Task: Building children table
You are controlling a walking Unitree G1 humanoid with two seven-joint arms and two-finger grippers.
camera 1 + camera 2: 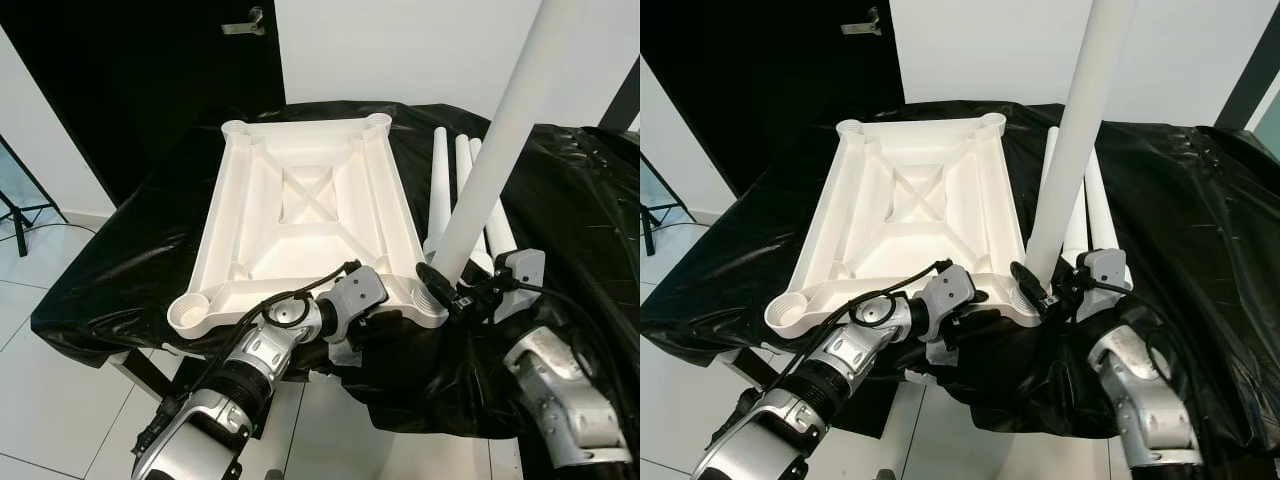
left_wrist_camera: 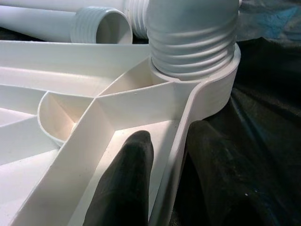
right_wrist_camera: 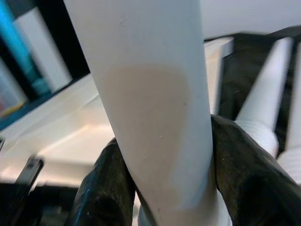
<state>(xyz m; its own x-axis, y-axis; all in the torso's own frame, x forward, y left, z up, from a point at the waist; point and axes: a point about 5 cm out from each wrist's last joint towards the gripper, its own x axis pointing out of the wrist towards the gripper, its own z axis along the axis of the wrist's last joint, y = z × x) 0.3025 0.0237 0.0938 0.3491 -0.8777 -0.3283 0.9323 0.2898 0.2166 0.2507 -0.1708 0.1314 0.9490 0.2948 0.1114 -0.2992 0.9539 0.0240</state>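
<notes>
Two eye views look down on our silver arms at a surface draped in black plastic sheeting [image 1: 120, 260]. An upside-down white plastic tabletop with moulded ribs [image 1: 300, 215] lies on the sheeting, round sockets at its corners. Our left pincer [image 1: 372, 312] is at the tabletop's near edge, close to the near right corner. Our right pincer [image 1: 1048, 290] grips a long white plastic table leg [image 1: 1080, 130] just above its lower end; the leg stands tilted in the near right corner socket. Spare white plastic legs [image 1: 440, 185] lie side by side on the sheeting to the right of the tabletop.

From the left wrist, our left pincer's fingers [image 2: 124, 188] straddle the tabletop's rim, one inside and one outside, closed on it. The leg's ridged threaded end [image 2: 190, 35] sits in the socket just beyond.

From the right wrist, our right pincer's fingers [image 3: 106, 188] clamp both sides of the leg.
</notes>
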